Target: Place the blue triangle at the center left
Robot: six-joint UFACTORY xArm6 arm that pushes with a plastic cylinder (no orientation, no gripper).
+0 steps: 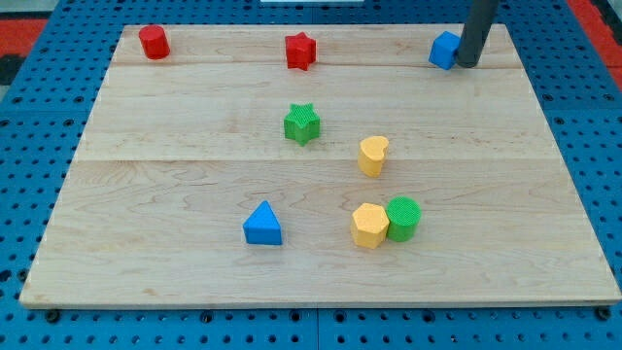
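You see the blue triangle (262, 225) near the table's (146, 262) bottom edge, left of centre. Far off, at the top right corner, my tip (466, 64) touches a blue block (445, 50). No claw shows.

My rod comes down from the view's top right edge, dark and almost straight. My tip (467, 64) rests at the table surface, in the far right part of the view.
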